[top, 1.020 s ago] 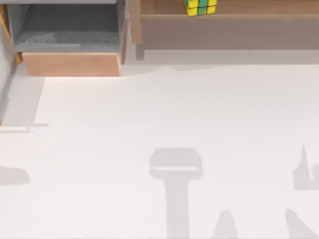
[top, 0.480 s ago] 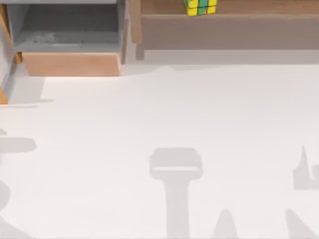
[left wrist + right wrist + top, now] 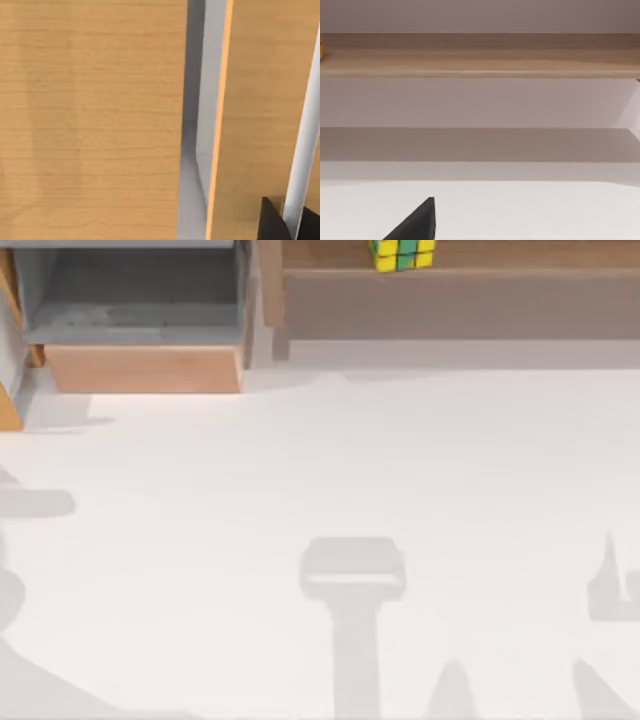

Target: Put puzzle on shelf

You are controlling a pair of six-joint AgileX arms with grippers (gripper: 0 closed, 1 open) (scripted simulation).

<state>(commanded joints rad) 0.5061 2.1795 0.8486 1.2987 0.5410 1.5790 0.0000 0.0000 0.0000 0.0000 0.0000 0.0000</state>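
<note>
At the top view's far left stands a grey-lined box with a light wooden front panel (image 3: 143,368), open toward the camera, its grey floor bare. The left wrist view looks closely at broad light-wood panels (image 3: 90,120) with a narrow grey gap between them. Dark tips of the left gripper (image 3: 290,225) sit at the corner of that view on either side of a pale edge; whether its jaws are spread or closed I cannot tell.

Just right of the box runs the long light-brown wooden shelf (image 3: 460,302) with a raised front edge. The small cube puzzle with yellow, green and blue squares (image 3: 402,254) rests on the shelf's brown board, near its left end, touching nothing else.

The white table (image 3: 330,460) spreads below, crossed by grey shadows.

In the right wrist view the shelf's wooden front (image 3: 480,55) runs across, and one dark fingertip of the right gripper (image 3: 417,222) shows over the table; the jaws' state cannot be told.
</note>
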